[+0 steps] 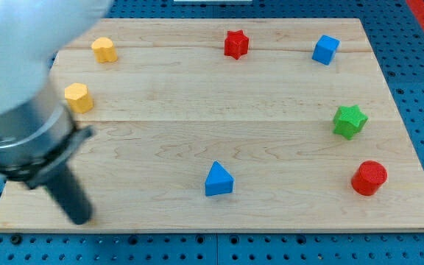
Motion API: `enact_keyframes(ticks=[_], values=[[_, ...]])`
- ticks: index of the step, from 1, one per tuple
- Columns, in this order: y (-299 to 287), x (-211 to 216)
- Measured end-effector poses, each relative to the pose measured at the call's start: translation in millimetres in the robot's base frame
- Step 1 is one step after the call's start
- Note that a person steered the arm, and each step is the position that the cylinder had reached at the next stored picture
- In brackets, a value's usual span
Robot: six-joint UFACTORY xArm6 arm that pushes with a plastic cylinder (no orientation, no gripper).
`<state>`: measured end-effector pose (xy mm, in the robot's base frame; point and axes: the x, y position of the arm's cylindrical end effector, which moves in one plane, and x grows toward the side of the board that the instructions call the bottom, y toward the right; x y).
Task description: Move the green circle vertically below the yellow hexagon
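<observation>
No green circle shows; the blurred arm body covers the view's left and may hide it. A yellow hexagon-like block (78, 97) sits at the left, partly against the arm. Another yellow block (104, 49), its shape unclear, lies above it near the top left. My tip (79, 218) rests near the board's bottom left corner, well below the yellow hexagon-like block and far left of the blue triangle (218, 179). It touches no block.
A red star (235, 43) sits at top centre and a blue cube (325, 49) at top right. A green star (349, 121) is at the right, with a red cylinder (369, 177) below it. The wooden board (197, 140) lies on a blue pegboard.
</observation>
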<state>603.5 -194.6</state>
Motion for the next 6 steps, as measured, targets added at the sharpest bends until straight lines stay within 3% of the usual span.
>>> enact_keyframes(ticks=[1, 3, 4, 5, 6], values=[[-14.6, -40.8], [18.5, -123.4], [27.7, -64.0], [-23.4, -67.9], [-9.5, -114.3]])
